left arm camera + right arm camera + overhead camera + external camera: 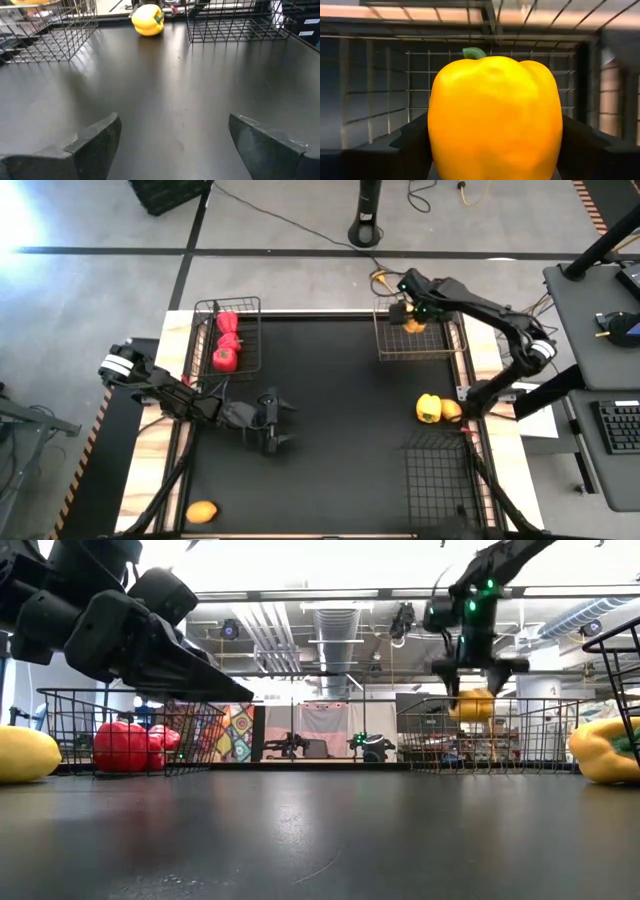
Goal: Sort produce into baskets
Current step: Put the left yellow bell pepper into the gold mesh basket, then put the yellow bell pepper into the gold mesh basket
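Observation:
My right gripper (412, 310) is shut on a yellow bell pepper (495, 117) above the tan-bronze wire basket (418, 352) at the table's far right. My left gripper (281, 423) is open and empty just above the table, left of centre; its fingers show in its wrist view (172, 145). Red peppers (226, 345) lie in the black wire basket (250, 305) at the far left. A second yellow pepper (428, 408) and an orange-yellow fruit (452, 411) lie on the table at the right. Another such fruit (202, 511) lies at the near left. My right gripper pinches the yellow pepper by two opposite sides (436, 135) between its two fingers (412, 140). In the low view the fingers come from above, pointing down (478, 675). The pepper (476, 705) hangs below them at about the height of the basket's rim, clear of its floor.
A second black wire basket (435, 475) stands at the near right, close to the loose pepper and fruit. The middle of the black table (340, 410) is bare. A black crate (165, 192) and a stand's base (367, 230) are on the floor beyond the table.

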